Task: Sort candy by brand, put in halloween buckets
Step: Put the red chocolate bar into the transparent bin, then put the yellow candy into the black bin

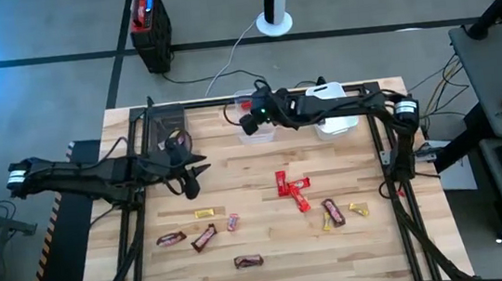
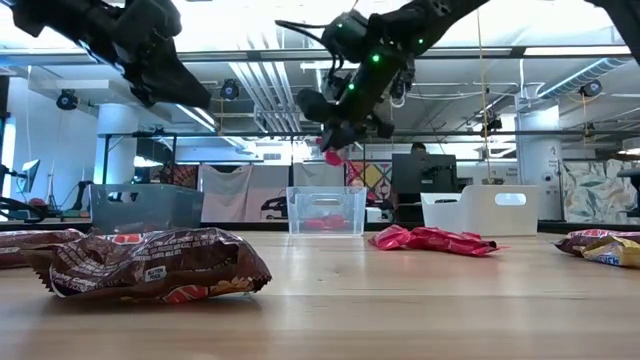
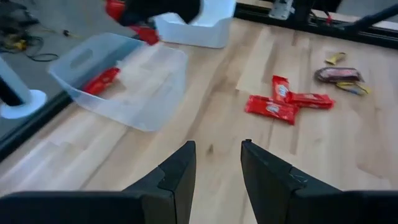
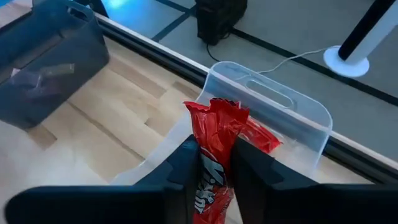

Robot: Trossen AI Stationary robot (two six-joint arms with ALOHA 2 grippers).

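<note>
Three bins: we see a dark grey bin [image 1: 164, 128], a clear bin [image 1: 257, 123] and a white bin [image 1: 334, 113] along the far edge of the surface [image 1: 272, 250].
Right claw [image 4: 214, 163]: closed on a red bar [image 4: 214, 149], held above the clear bin.
Clear bin contents: one red bar [image 3: 99, 81] lies inside.
Left claw [image 3: 217, 165]: narrowly parted, holding nothing, raised near the grey bin.
Loose candy: red bars [image 1: 292, 189] mid-surface, brown bars [image 1: 203, 237] nearer the front; the tiny pieces [image 1: 204, 214] look yellow, perhaps.

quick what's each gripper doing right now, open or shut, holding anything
Left gripper: open, holding nothing, above bare table.
Right gripper: shut on a red candy bar, above the clear bin.
</note>
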